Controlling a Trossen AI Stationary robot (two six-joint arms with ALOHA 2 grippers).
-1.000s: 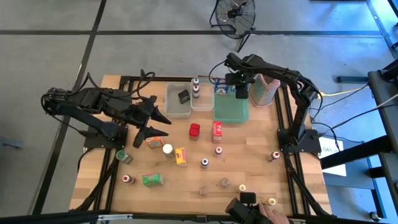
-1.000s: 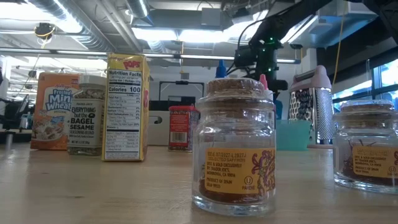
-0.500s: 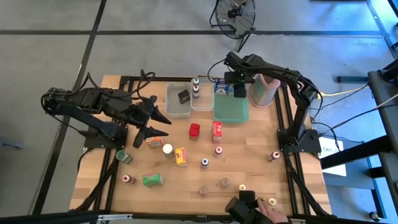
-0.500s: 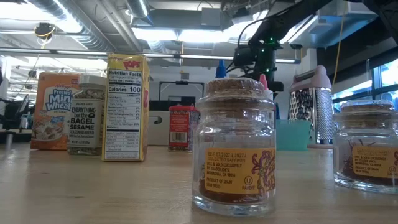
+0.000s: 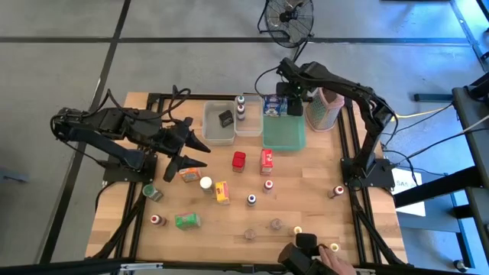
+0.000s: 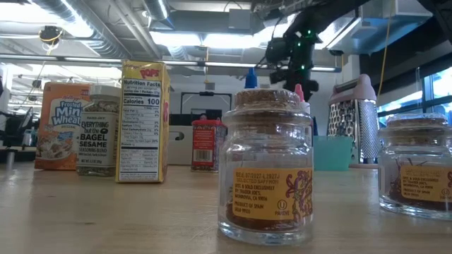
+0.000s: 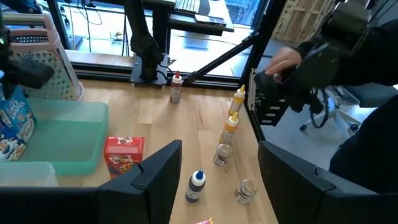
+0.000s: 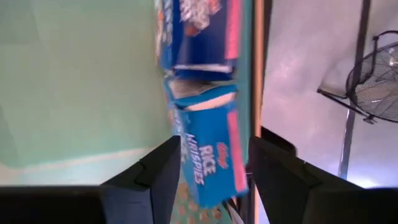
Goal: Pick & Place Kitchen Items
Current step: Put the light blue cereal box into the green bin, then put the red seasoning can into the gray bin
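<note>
My right gripper point(image 5: 293, 93) point(image 8: 214, 155) hangs open above the far end of the flat green tray point(image 5: 284, 136). A blue cereal box point(image 5: 273, 105) point(image 8: 205, 149) rests in that end of the tray, below the open fingers and apart from them. My left gripper point(image 5: 192, 153) point(image 7: 217, 180) waits open above the table's left half, near an orange box point(image 5: 189, 174). Red boxes point(image 5: 239, 160), a yellow box point(image 5: 222, 192), a green box point(image 5: 186, 221) and several small spice bottles and jars point(image 5: 251, 200) stand on the wood.
Two clear tubs point(image 5: 219, 122) sit left of the tray, one holding a dark item. The metal grater point(image 5: 322, 111) stands right of the tray, close to my right gripper. A person's hand point(image 5: 328, 258) holds a dark device at the near edge. Cork-topped jars point(image 6: 272, 166) stand near that edge.
My right gripper has risen and drawn back toward the table's far edge, from over the tray's right part to above its far rim. The blue box has stayed in the tray. My left arm has kept still.
</note>
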